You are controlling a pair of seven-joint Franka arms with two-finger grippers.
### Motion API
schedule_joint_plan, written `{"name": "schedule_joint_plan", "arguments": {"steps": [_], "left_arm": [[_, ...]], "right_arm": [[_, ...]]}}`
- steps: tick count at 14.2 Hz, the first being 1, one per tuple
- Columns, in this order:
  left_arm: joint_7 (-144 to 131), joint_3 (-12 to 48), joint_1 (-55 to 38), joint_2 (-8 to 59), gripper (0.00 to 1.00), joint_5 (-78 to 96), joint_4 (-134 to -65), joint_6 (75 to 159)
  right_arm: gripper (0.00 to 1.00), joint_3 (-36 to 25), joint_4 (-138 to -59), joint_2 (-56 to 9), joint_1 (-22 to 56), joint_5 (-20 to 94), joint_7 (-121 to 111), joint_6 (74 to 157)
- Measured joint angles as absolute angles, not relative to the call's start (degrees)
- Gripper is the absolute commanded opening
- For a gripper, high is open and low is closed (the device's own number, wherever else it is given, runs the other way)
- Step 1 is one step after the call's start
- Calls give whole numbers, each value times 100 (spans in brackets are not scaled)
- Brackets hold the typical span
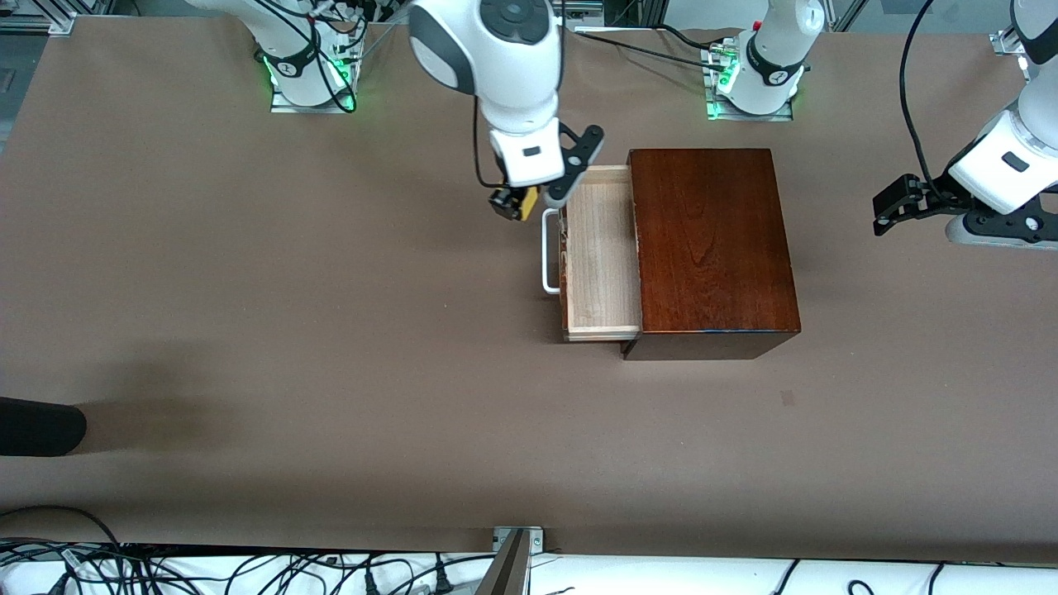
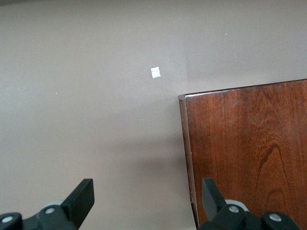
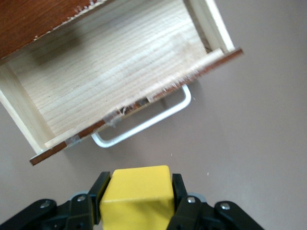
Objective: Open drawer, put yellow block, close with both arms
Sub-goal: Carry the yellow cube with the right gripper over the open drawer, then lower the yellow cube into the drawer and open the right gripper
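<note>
The dark mahogany box (image 1: pixel 711 248) stands mid-table with its drawer (image 1: pixel 599 256) pulled open toward the right arm's end, its pale tray empty. The white handle (image 1: pixel 547 252) is on the drawer front. My right gripper (image 1: pixel 514 203) is shut on the yellow block (image 1: pixel 529 201), held in the air just outside the drawer front, by the handle's end. In the right wrist view the block (image 3: pixel 136 199) sits between the fingers, with the drawer (image 3: pixel 115 76) and handle (image 3: pixel 144 122) above. My left gripper (image 1: pixel 897 207) is open and empty, beside the box at the left arm's end; it waits.
The left wrist view shows the open left gripper (image 2: pixel 146 199) over bare table beside the box's corner (image 2: pixel 249 148), and a small white mark (image 2: pixel 155 72). A black object (image 1: pixel 37 426) lies at the right arm's end, nearer the front camera. Cables (image 1: pixel 248 570) run below the near edge.
</note>
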State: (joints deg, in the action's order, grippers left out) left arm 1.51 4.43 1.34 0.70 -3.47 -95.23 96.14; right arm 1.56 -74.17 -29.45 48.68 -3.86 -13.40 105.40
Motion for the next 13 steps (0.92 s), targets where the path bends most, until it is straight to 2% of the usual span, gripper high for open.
{"name": "schedule_joint_plan", "arguments": {"steps": [5, 13], "left_arm": [[151, 445, 145, 82, 100, -341, -9522, 9614], [151, 444, 161, 83, 100, -338, -9521, 9614]], "right_arm": [[0, 144, -6545, -3874, 5389, -660, -1727, 10685], [0, 121, -6395, -4394, 5779, -1108, -2028, 11556]]}}
